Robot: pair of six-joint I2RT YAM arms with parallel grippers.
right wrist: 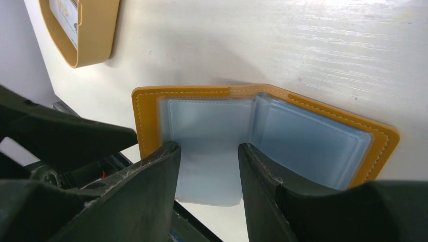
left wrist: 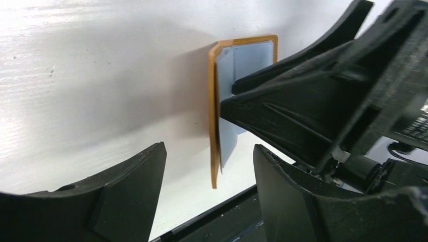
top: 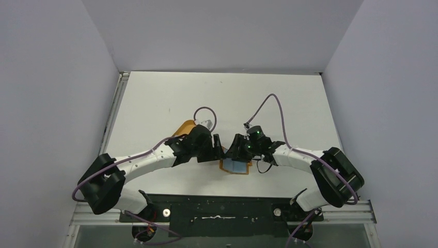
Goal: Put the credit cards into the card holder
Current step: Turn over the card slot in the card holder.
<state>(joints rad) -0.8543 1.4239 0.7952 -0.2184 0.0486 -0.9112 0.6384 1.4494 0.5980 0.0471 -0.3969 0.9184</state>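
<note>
- Right gripper fingers are filling the near edge of the right wrist view. The jaws are standing part-way apart and pinching nothing, hanging over the open card holder.
- Between those fingers a light blue sheet is lying on the holder's left half and overhanging its near edge. You are probably looking at one of the credit cards, part-seated. It could instead be a clear pocket leaf, and you cannot tell which from here.
- Left gripper is standing wide and gripping nothing. In its view the holder is showing nearly edge-on just beyond the fingertips, with one right fingertip resting on or just above the blue inner face.
- From above, the card holder is lying on the white table between the two grippers, close to the arm bases.
- Orange tray is sitting well apart on the left arm's side. A pale flat item is showing inside it, too cropped to name.
- Step in hand, as a judgement: you are seating a card in the holder, and the insertion is looking unfinished.
- Next move is calling for the left gripper to steady the cover while the right is nudging the overhanging edge fully into its pocket.
- After that, you are likely going to the tray for any card that is waiting there.
</note>
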